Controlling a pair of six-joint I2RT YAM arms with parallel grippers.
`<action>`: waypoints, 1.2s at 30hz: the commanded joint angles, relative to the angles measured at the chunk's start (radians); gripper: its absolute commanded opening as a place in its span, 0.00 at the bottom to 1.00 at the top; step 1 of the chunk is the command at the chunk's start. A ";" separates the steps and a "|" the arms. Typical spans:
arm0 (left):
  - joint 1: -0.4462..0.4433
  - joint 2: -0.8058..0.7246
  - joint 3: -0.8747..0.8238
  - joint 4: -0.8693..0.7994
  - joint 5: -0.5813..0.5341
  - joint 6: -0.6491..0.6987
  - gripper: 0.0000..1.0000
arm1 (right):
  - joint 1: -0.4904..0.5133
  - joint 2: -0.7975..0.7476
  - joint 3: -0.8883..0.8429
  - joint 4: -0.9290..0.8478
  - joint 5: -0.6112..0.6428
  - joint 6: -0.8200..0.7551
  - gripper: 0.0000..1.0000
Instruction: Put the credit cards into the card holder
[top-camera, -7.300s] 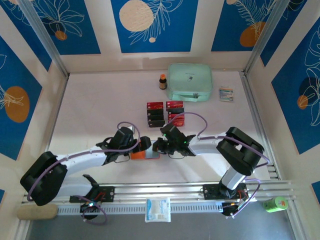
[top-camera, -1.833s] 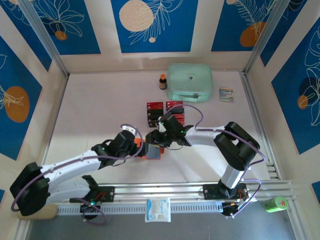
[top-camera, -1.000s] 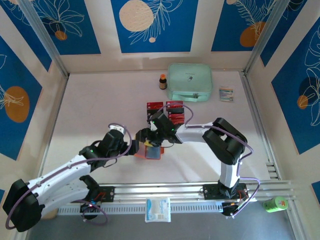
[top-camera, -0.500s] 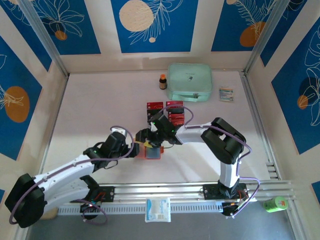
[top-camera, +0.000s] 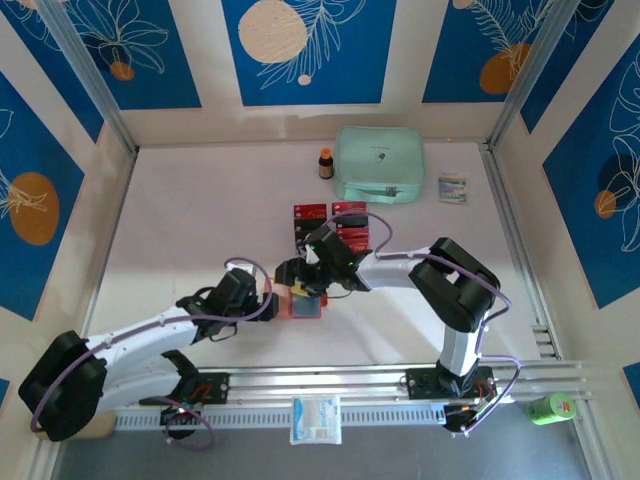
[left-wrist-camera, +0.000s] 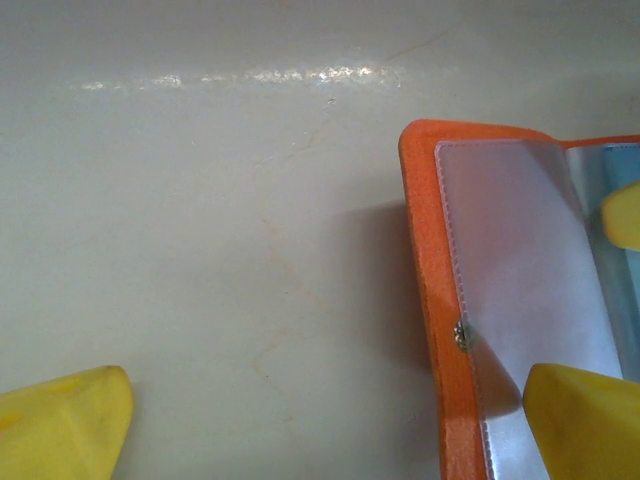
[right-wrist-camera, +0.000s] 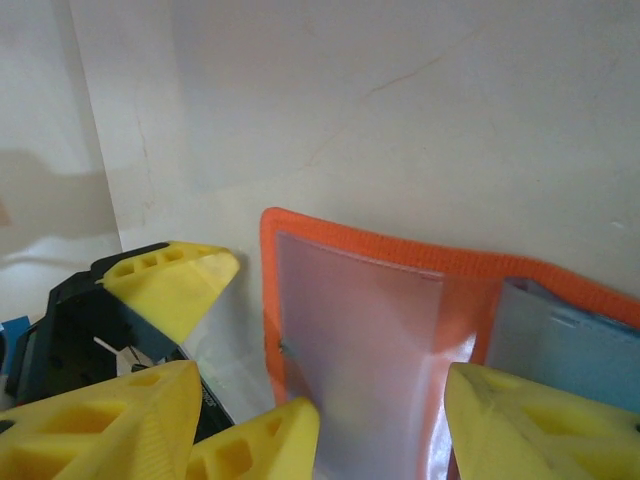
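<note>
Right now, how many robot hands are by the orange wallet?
2. The left gripper, open, straddles the left edge of the orange wallet; the right gripper, open too, is over its far side.

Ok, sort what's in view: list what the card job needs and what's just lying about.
Needed: credit cards; orange card holder, lying open.
Lying about: mint-green pouch; small brown bottle; small packet beside the pouch; white packet and green object at the near edge.

White tabletop (top-camera: 200, 220), cream walls (top-camera: 402, 60), blue leaf-print panels (top-camera: 310, 50), aluminium rail (top-camera: 380, 377) at near edge
</note>
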 joint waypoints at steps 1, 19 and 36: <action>0.008 0.030 0.002 0.008 -0.003 -0.026 1.00 | -0.006 -0.049 -0.013 -0.047 0.016 -0.031 0.64; 0.008 0.015 0.080 -0.025 0.012 -0.040 1.00 | 0.013 0.050 0.019 -0.079 0.001 -0.071 0.12; 0.005 0.080 0.054 0.018 0.040 -0.066 0.96 | -0.009 0.014 0.006 -0.082 -0.008 -0.081 0.13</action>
